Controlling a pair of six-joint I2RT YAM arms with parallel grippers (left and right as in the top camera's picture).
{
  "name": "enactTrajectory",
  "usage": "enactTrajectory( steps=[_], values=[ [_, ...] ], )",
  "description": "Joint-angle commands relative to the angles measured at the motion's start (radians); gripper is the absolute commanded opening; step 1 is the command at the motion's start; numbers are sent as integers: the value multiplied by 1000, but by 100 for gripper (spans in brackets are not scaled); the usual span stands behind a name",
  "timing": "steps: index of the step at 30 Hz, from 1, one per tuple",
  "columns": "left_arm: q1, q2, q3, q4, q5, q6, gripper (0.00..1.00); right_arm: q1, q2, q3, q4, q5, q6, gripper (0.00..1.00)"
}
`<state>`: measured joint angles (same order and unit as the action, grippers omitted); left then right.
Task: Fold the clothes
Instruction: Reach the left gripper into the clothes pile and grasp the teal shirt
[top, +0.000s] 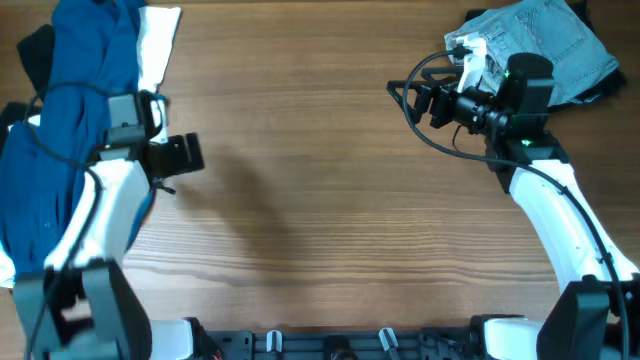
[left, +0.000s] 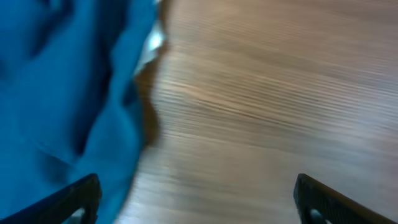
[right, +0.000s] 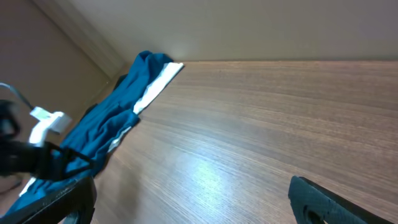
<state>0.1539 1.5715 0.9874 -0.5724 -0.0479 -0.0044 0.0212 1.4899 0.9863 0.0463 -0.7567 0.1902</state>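
The deep-blue garment (top: 65, 120), thin and soft, lies rumpled in long folds along the left edge of the tabletop, running from the far-left corner toward the near side over a white cloth (top: 160, 40) (only a strip of it shows). Pale denim jeans (top: 550, 40) are bunched at the far-right corner. Between them, the smooth wood-grain table (top: 320, 220) gives broad bare room. The left gripper (top: 180, 156) hangs just beside the garment, fingers spread wide and empty. The right gripper (top: 412, 98), near the jeans, also gapes wide and holds nothing.
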Motion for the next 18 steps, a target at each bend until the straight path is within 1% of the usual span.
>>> enactTrajectory(
  steps=[1,4,5,7,8,9,10,12,15,16,18],
  values=[
    [109,164,4,74,-40,-1,95,2,42,16,-8,-28,20,97],
    [133,262,4,148,-40,1,94,2,65,16,-24,-22,19,95],
    [133,278,4,157,-40,0,89,2,69,16,-26,-22,19,93],
    [132,284,4,159,-40,1,62,2,70,16,-25,-20,19,87],
    [132,283,4,162,-40,0,33,2,70,16,-25,-17,19,84],
    [132,280,4,161,-40,0,17,2,70,16,-26,-2,21,83],
    [132,271,6,155,-40,0,4,2,70,16,-26,6,20,81],
    [130,225,41,66,-40,-3,4,2,70,16,-26,9,21,79],
    [111,112,137,-139,-32,-3,4,2,70,16,-28,25,26,76],
    [98,59,172,-192,4,-3,4,2,70,16,-30,43,60,76],
    [59,-43,199,-213,53,-3,4,2,70,16,-30,50,82,75]
  ],
)
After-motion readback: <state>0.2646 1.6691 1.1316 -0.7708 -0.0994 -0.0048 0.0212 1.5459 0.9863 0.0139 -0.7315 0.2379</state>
